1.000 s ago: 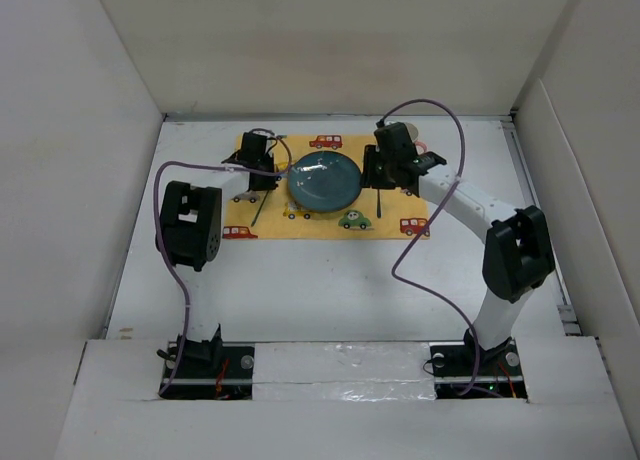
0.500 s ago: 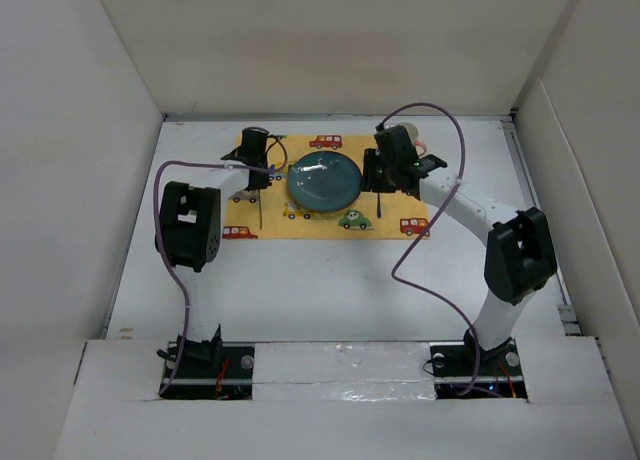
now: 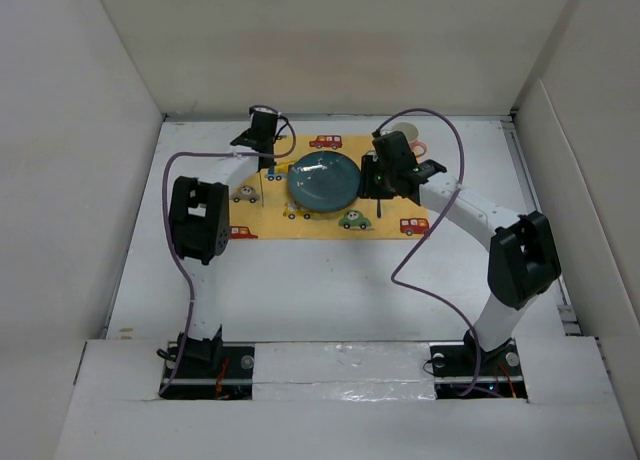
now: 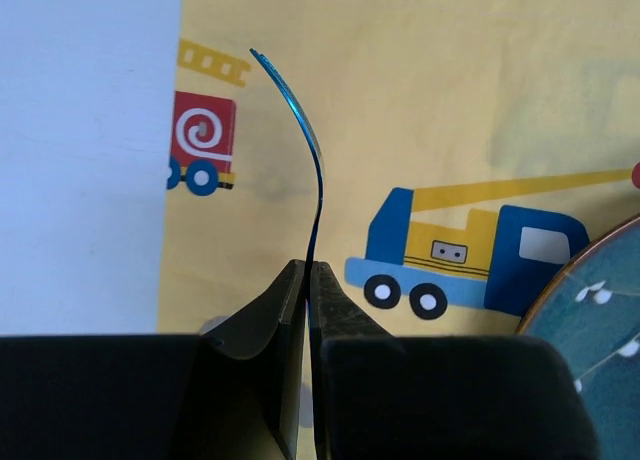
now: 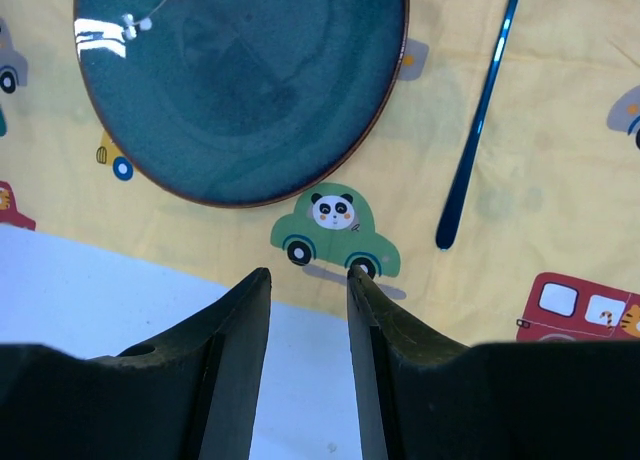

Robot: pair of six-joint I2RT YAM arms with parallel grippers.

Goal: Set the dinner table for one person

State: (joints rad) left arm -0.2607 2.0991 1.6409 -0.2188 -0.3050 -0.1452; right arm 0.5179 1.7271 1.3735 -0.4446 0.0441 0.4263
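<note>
The dinner table is the white bench [image 3: 330, 290] that fills the floor of the enclosure. It is bare from the arm bases to the near edge of the yellow car-print mat [image 3: 300, 225], which leaves wide open room there. There is a narrower bare strip on either side of the mat, before the white side walls [image 3: 80, 180].

The right pincer [image 5: 307, 272] hangs released over the mat's near edge with its jaws apart and nothing between them. A green panda car print shows just past its tips. The right wrist view shows a slim blue utensil [image 5: 480, 120] lying flat on the mat. It is just beside the teal plate [image 5: 240, 80] on the plate's right and does not touch it.

The plate sits in the middle of the mat and holds nothing but reflections.

On the plate's left, further back, the left pincer [image 4: 310, 265] is clenched on a thin curved blue utensil [image 4: 318, 170], seen edge-on in its wrist view. This utensil reaches out over the mat near the mat's left edge, between a fire-truck print and a crane-truck print. Whether its far tip touches the cloth cannot be told.

From above, a pale round object [image 3: 408, 135] is partly hidden behind the right wrist, near the mat's far right corner. Just beyond the mat stands the back wall [image 3: 330, 50].
</note>
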